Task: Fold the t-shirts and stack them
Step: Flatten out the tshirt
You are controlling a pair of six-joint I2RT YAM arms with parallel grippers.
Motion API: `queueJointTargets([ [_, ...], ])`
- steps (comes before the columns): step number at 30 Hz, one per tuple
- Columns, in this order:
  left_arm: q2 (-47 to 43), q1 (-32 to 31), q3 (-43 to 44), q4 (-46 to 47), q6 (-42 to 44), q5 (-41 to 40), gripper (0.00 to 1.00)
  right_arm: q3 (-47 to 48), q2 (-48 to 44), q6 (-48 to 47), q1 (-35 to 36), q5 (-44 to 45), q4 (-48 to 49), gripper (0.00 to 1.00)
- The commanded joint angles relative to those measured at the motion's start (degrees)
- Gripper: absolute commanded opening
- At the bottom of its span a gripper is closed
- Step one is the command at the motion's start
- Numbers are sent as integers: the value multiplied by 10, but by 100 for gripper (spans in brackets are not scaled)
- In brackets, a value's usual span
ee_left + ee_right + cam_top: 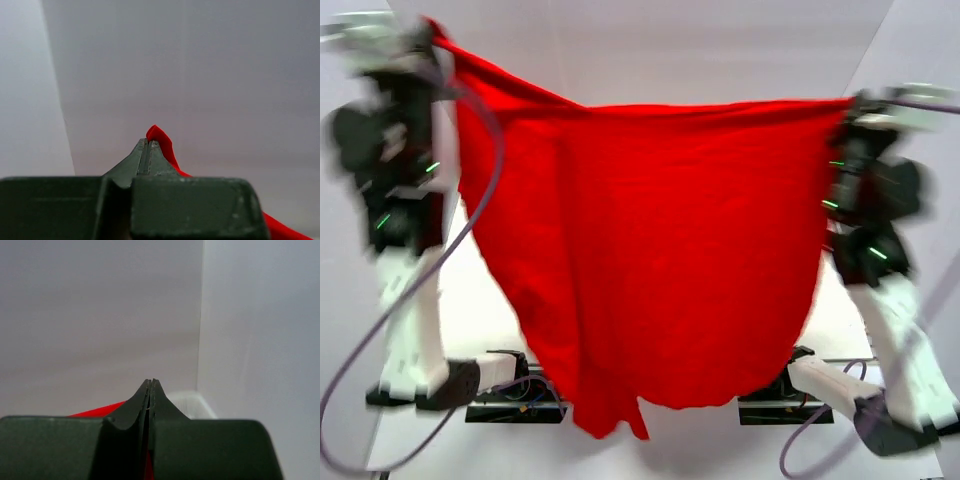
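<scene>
Red t-shirt (650, 260) hangs spread wide in mid-air, its top corners at ten and two o'clock. The left gripper (148, 145) and right gripper (151, 385) each pinch a corner, jaws clamped tight on cloth.

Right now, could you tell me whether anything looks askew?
Yes, the shirt hangs lopsided. The left gripper and right gripper are each shut on a top corner, but in the top view the left corner sits higher, the top edge sags between them, and the bottom trails to a point low on the left. No damage shows.
</scene>
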Motion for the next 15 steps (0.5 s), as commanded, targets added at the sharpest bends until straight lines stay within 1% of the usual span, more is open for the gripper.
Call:
queueJointTargets([
  [1, 71, 7, -122, 19, 26, 36, 0, -107, 48, 20, -5, 114, 93, 0],
  [2, 80, 7, -155, 36, 35, 51, 0, -126, 70, 30, -6, 116, 102, 0],
  [3, 102, 7, -190, 80, 35, 60, 0, -167, 95, 40, -9, 114, 117, 0],
  [4, 121, 7, -234, 91, 35, 75, 0, -177, 105, 80, -13, 93, 117, 0],
  [5, 141, 7, -251, 100, 35, 85, 0, -189, 150, 88, -15, 88, 122, 0],
  [6, 164, 7, -280, 131, 35, 85, 0, -209, 166, 96, -20, 81, 138, 0],
  [7, 220, 7, -281, 139, 35, 86, 0, -208, 185, 115, -25, 60, 144, 0],
  [8, 251, 12, -287, 149, 41, 86, 0, -206, 251, 115, -28, 52, 145, 0],
  [10, 319, 12, -252, 152, 46, 79, 0, -173, 301, 129, -38, 40, 142, 0],
  [11, 386, 12, -231, 146, 46, 79, 0, -162, 378, 128, -42, 33, 143, 0],
  [12, 418, 12, -190, 141, 46, 100, 0, -117, 403, 123, -50, 37, 141, 0],
  [13, 442, 12, -172, 141, 38, 107, 0, -101, 451, 123, -53, 39, 134, 0],
  [15, 499, 12, -131, 146, 25, 117, 0, -50, 504, 122, -61, 42, 126, 0],
])
